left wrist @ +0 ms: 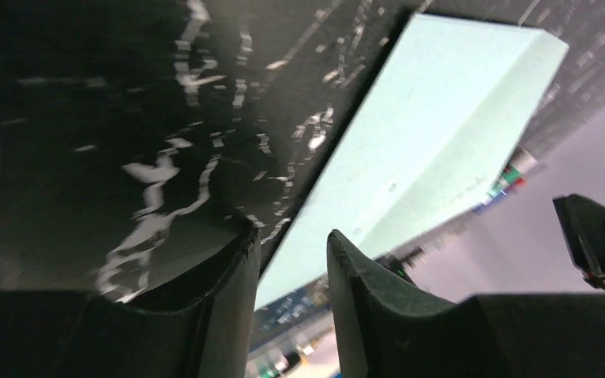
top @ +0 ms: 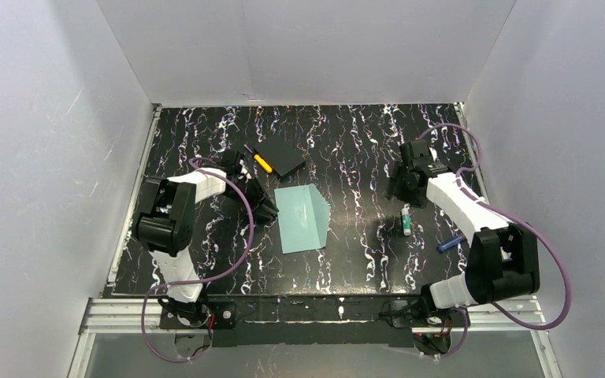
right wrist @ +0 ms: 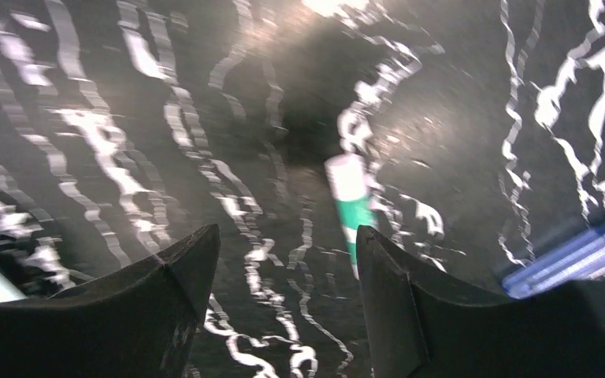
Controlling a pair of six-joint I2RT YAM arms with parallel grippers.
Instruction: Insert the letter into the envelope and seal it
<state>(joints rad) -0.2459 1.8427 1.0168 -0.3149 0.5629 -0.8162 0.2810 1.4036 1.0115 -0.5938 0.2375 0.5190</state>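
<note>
While the part-open, empty left pincer [left wrist: 290, 230] moves low beside the envelope, the right pincer [right wrist: 286, 230] is held released near the green-banded tube [right wrist: 349, 189].

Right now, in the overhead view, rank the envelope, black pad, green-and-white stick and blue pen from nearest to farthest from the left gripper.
From the left gripper:
1. envelope, right beside it, mid-table.
2. black pad, just beyond, toward the back.
3. green-and-white stick, across on the right.
4. blue pen, farthest right.
</note>
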